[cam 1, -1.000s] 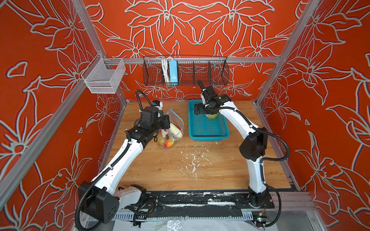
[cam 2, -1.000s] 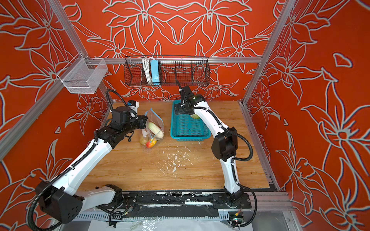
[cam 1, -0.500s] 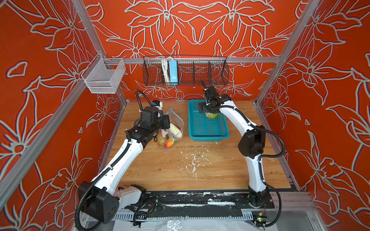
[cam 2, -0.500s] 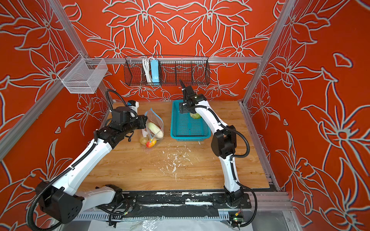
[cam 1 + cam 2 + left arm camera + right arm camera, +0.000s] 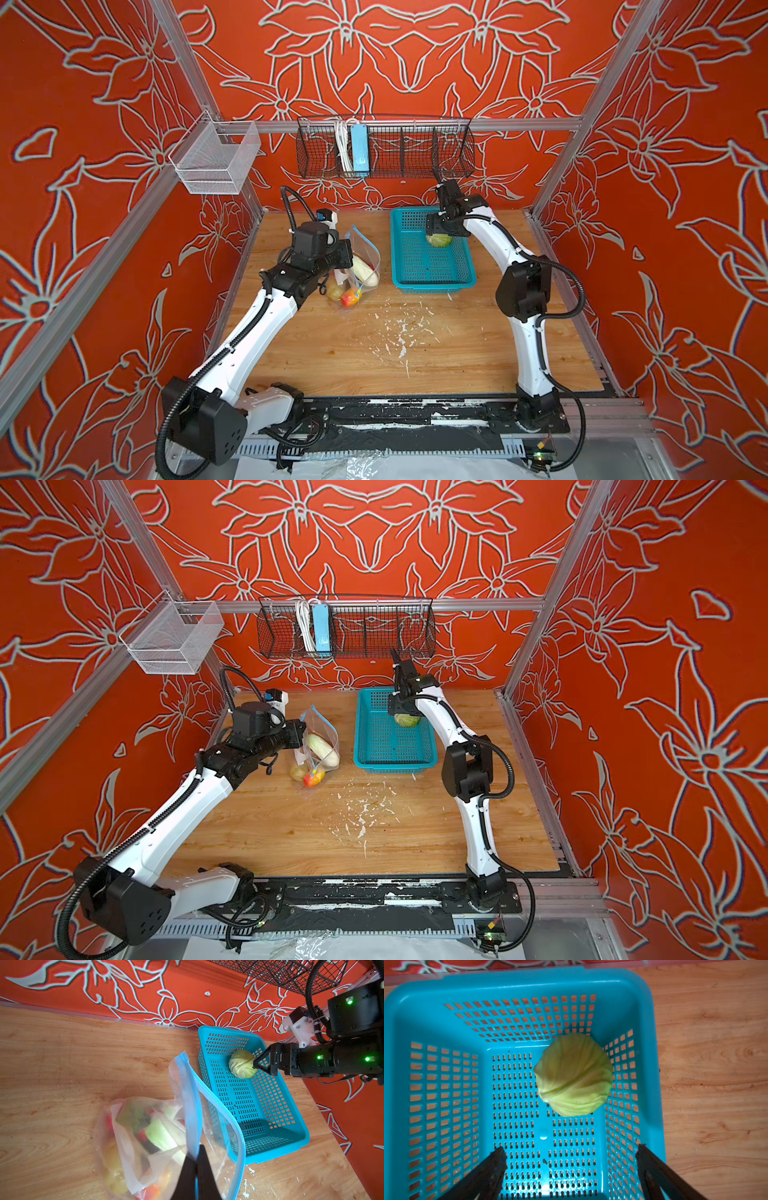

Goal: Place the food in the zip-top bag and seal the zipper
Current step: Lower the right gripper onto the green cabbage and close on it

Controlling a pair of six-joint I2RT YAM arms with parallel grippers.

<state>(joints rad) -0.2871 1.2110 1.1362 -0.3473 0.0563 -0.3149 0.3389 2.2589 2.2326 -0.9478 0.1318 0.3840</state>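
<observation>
Now, left fingers: pressed together, pinching one lip of the zipper; mouth of the zip-top bag gapes.
right fingers: spread wide above the teal basket, apart from the cabbage.
cabbage: on the basket floor, close against a side wall.
zip-top bag: upright on the table, just beside the basket, toward the left arm's side.
inside bag: long whitish-green vegetable, yellow potato, orange-red fruit; smaller pieces too blurred to sort.
</observation>
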